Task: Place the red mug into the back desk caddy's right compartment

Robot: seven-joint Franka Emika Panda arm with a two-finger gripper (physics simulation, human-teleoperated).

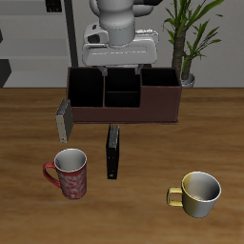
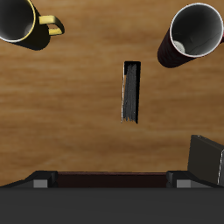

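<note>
The red mug (image 1: 70, 173) stands upright on the table near its front edge, handle pointing away from the yellow mug; it also shows in the wrist view (image 2: 194, 35). The back desk caddy (image 1: 124, 107) is a dark brown box at the table's back, with a separate grey object by its left end. Its right compartment (image 1: 159, 78) is at the other end and looks empty. My gripper (image 1: 119, 67) hangs above the caddy, far from the mug, open and empty; in the wrist view (image 2: 109, 185) its jaws stand wide apart.
A yellow-and-cream mug (image 1: 195, 193) stands near the front edge, apart from the red mug, and shows in the wrist view (image 2: 19, 19). A thin black object (image 1: 112, 151) lies between the caddy and the mugs. A potted plant (image 1: 188, 38) stands behind the caddy.
</note>
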